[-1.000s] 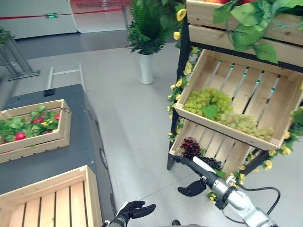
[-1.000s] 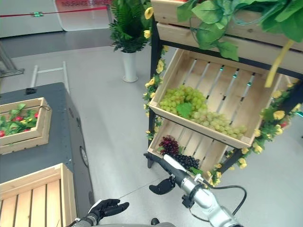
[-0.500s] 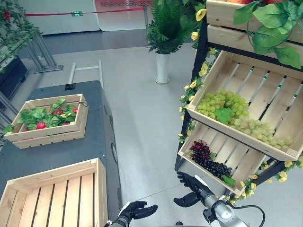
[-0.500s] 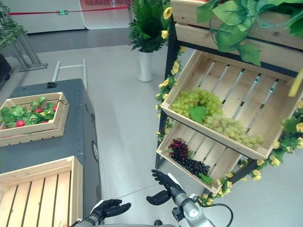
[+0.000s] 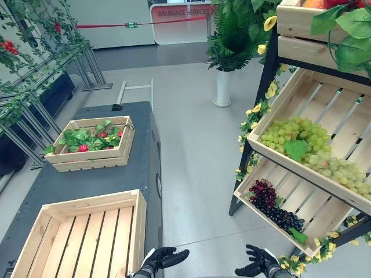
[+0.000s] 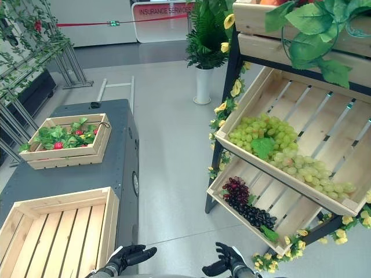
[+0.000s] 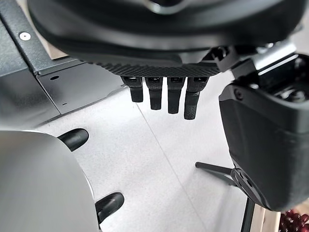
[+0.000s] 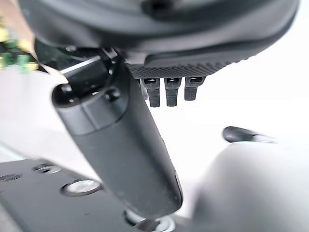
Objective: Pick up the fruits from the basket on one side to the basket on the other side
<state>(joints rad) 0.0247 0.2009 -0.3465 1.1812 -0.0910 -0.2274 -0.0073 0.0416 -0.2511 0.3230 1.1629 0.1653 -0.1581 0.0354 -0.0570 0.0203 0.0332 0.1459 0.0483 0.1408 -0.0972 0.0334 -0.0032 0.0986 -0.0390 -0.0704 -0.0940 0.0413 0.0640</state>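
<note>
Both hands low, left hand (image 5: 164,258) and right hand (image 5: 259,267) empty, fingers apart; red banner (image 5: 179,11) lettering beyond.

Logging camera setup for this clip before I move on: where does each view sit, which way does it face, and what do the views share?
Left eye view: head camera, looking down at the empty crate, dark grapes; left robot hand and right robot hand at the bottom edge.
Right eye view: same head, slightly offset; same scene, both hands.
Left wrist view: on the left arm, along its straight fingers toward the floor.
Right wrist view: on the right arm, along its fingers.
Shared: both eyes show the green grapes.
</note>
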